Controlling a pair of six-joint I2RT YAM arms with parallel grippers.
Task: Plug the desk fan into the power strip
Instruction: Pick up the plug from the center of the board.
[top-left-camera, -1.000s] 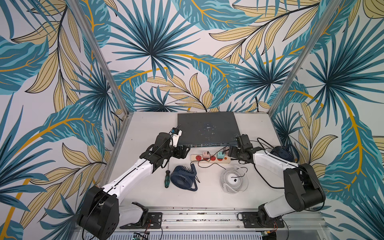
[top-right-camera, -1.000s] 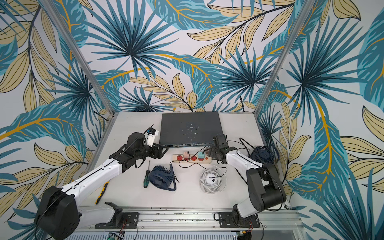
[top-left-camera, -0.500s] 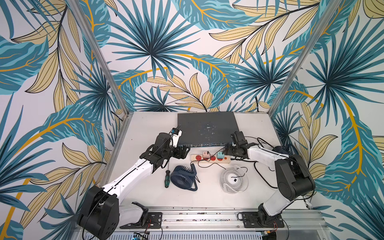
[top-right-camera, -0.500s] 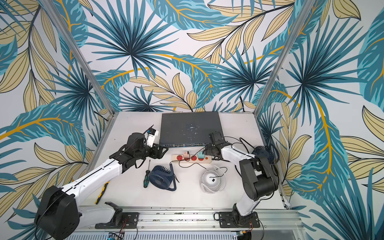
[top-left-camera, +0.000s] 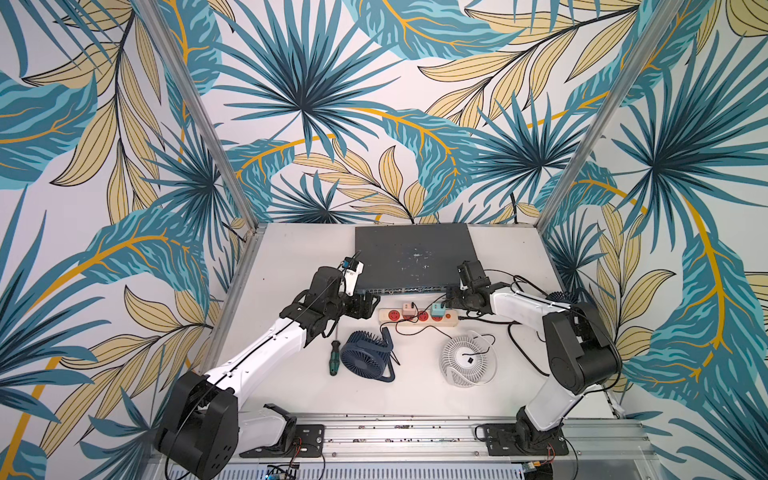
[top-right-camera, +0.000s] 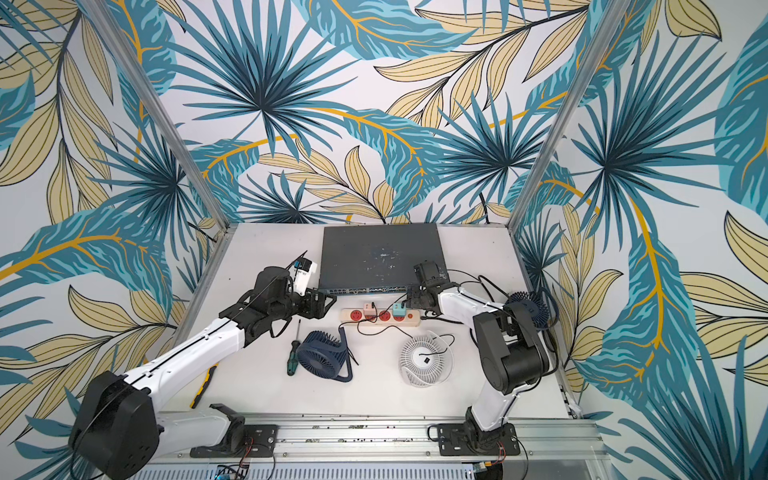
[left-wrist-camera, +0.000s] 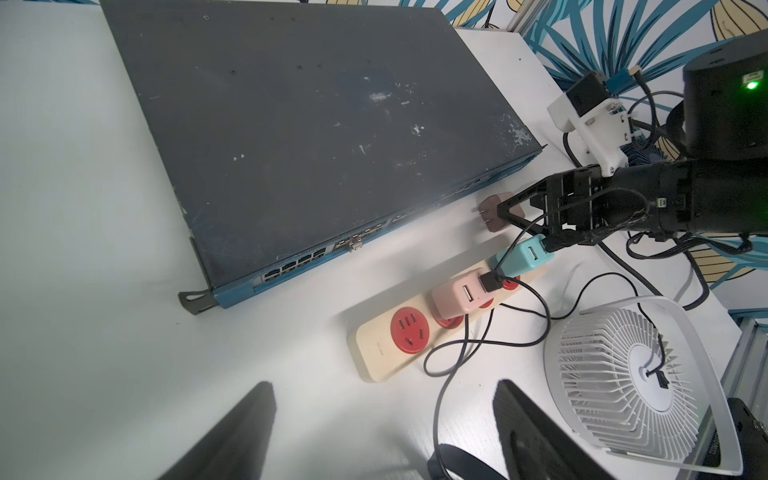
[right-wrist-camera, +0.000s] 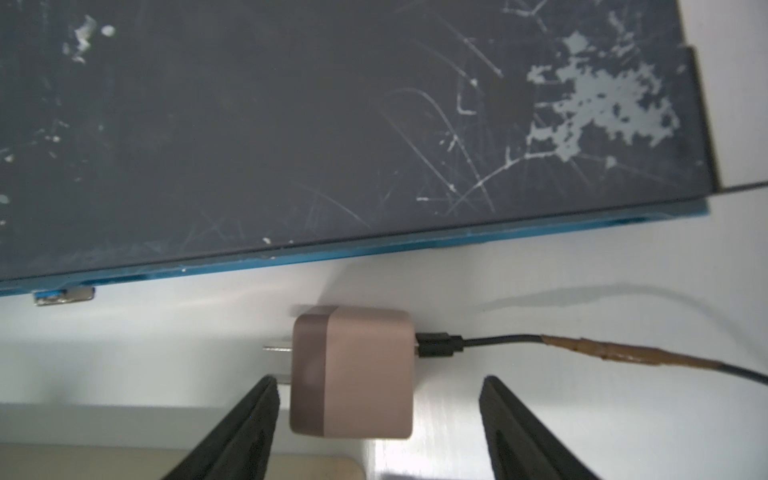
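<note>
**Loose adapter lies between parted fingers beside power strip**

The right gripper (right-wrist-camera: 379, 380) stands released, fingers wide. A brown adapter (right-wrist-camera: 353, 374) lies on the table between them, close to one finger and apparently touching neither. Its prongs face that finger, and its black cable (right-wrist-camera: 498, 341) leads off past the other. Only this wrist view shows the gap; in both top views the gripper's dark body covers the spot. The left wrist view and both top views show the power strip (left-wrist-camera: 374, 353) just beyond the tips of the left gripper (left-wrist-camera: 384, 385), also parted and empty. The red socket (left-wrist-camera: 409, 334) nearest those fingertips is free.
</note>
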